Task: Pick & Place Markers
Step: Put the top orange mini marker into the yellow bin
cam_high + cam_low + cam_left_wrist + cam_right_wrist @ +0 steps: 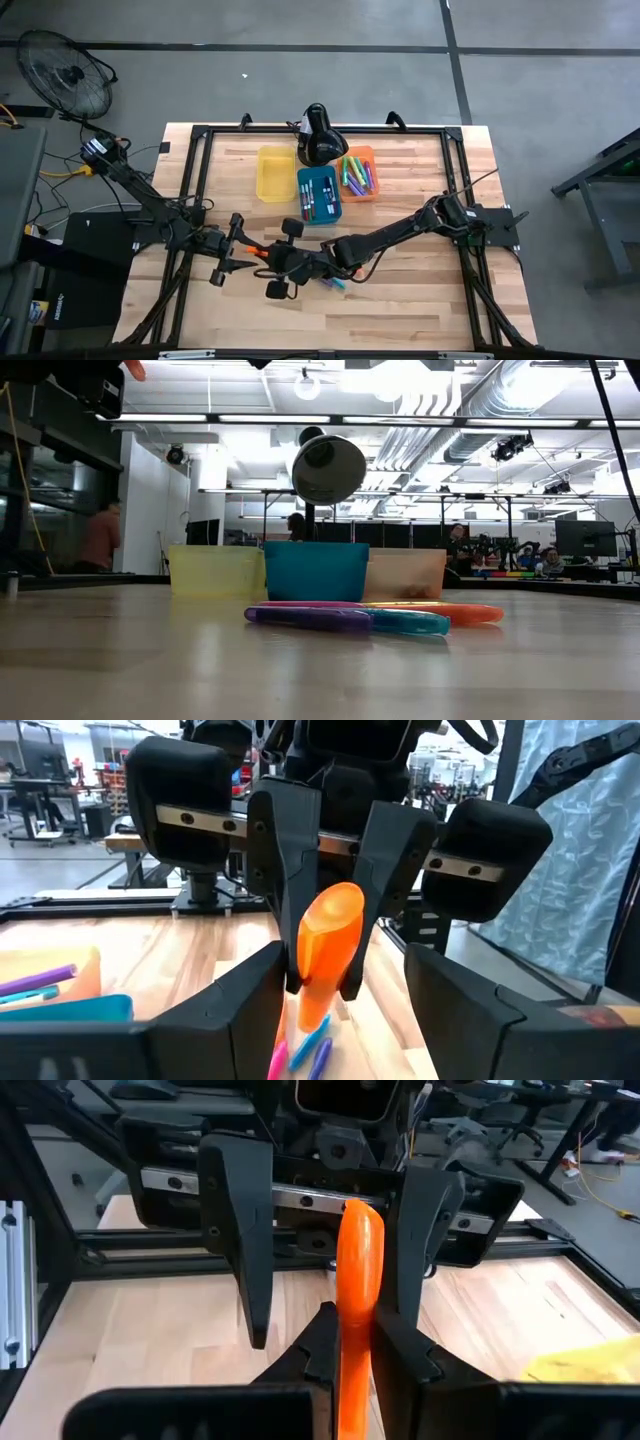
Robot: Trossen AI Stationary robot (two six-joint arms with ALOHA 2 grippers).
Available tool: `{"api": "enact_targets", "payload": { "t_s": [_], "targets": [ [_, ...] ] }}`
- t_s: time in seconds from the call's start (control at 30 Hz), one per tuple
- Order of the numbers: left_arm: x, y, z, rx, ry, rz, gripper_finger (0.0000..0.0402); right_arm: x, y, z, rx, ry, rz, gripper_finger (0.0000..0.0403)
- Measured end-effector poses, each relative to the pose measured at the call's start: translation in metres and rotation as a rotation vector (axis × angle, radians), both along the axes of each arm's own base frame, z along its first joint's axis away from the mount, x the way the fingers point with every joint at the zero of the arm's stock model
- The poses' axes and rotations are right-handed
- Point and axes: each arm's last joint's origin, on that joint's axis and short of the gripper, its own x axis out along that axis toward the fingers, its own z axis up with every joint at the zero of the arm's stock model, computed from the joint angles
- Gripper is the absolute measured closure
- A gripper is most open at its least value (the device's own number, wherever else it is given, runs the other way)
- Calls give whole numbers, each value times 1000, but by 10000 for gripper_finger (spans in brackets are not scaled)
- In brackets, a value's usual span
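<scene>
Apart from the brand name SAMSUNG on the black panel left of the table, no text, label, brand, number or sign can be read in any of the views. Nothing legible shows on the markers, the bins or the arms, and the far room's screens and fixtures carry no writing that can be made out.

Three plastic bins stood near the table's (pixel 420 310) far edge: a yellow bin (pixel 275 174), a blue bin (pixel 319 195) and an orange bin (pixel 359 172), beside a black lamp (pixel 319 136). A floor fan (pixel 66 73) stood off the table's far left corner.
</scene>
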Motion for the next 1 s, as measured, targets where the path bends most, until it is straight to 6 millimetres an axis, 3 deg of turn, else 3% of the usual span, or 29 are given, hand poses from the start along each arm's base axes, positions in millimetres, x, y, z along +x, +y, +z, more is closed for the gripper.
{"api": "enact_targets", "payload": {
  "t_s": [0.57,1.0],
  "targets": [
    [0,1,4,-1,-36,23,208,0,-1,-1,2,6,7,376],
    [0,1,4,35,-46,30,342,0,0,-1,10,11,30,382]
  ]
}}
